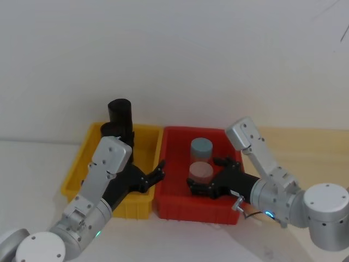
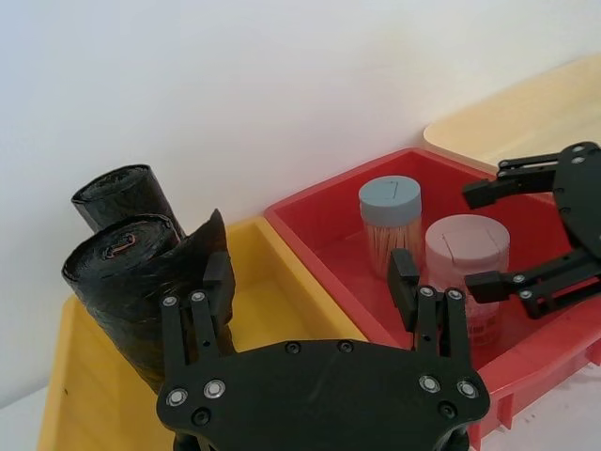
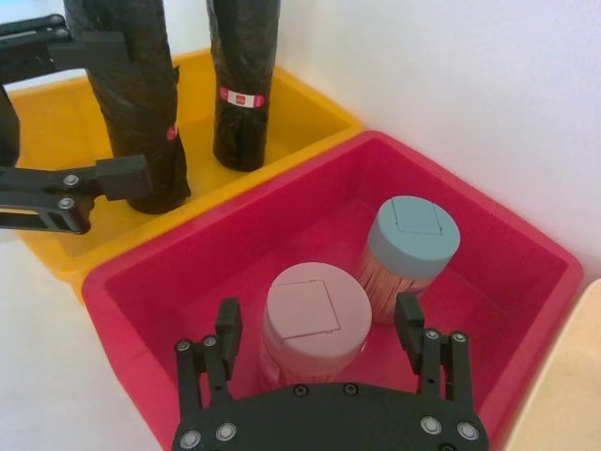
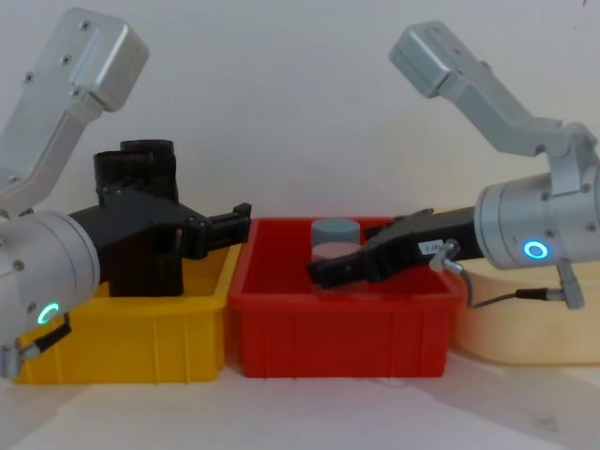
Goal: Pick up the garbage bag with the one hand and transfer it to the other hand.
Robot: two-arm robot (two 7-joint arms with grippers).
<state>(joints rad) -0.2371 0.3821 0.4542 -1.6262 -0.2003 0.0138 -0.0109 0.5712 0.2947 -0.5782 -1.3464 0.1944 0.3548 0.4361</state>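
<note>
The left gripper (image 2: 310, 268) hangs over the yellow bin (image 1: 76, 168) with its fingers spread, gripping nothing. One finger is just beside the garbage bag (image 2: 122, 272), which stands upright inside the yellow bin, toward its back. A second black roll (image 2: 117, 193) stands just behind it in the same bin. Right beside the yellow bin sits a red bin (image 1: 191, 212). The right gripper (image 3: 317, 324) reaches over it, fingers apart on either side of a pink-lidded jar (image 3: 305, 310), with a blue-lidded jar (image 3: 413, 240) next to it.

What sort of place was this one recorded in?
Probably a robot test bench: bare white wall, a yellow bin of garbage bag rolls, a red bin holding two capped jars.
</note>
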